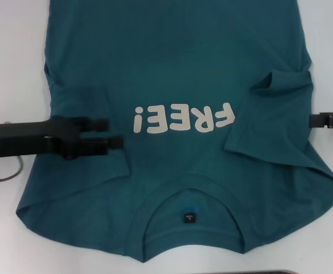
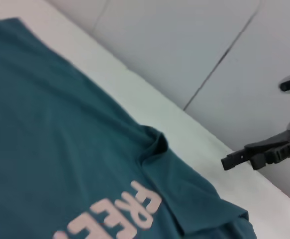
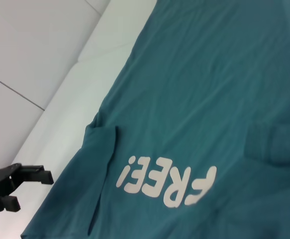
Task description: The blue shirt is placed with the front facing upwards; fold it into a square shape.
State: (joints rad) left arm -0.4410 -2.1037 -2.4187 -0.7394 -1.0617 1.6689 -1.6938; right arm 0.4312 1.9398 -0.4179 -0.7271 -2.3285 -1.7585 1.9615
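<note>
The blue shirt (image 1: 177,68) lies flat on the white table with its front up. Its white "FREE!" lettering (image 1: 183,118) reads upside down, and the collar with a small dark label (image 1: 189,218) lies nearest me. The right sleeve (image 1: 275,114) is folded inward onto the chest, and the left sleeve (image 3: 101,149) is folded in as well. My left gripper (image 1: 113,132) hovers open over the shirt's left side beside the lettering, with nothing between its fingers. It also shows in the right wrist view, left gripper (image 3: 33,191). My right gripper (image 1: 313,120) sits at the shirt's right edge, by the folded sleeve.
White table (image 1: 12,57) shows bare on both sides of the shirt. The shirt's hem runs out of the head view at the far side. A dark edge (image 1: 269,272) lies at the near rim. A pale wall (image 2: 184,45) stands behind the table.
</note>
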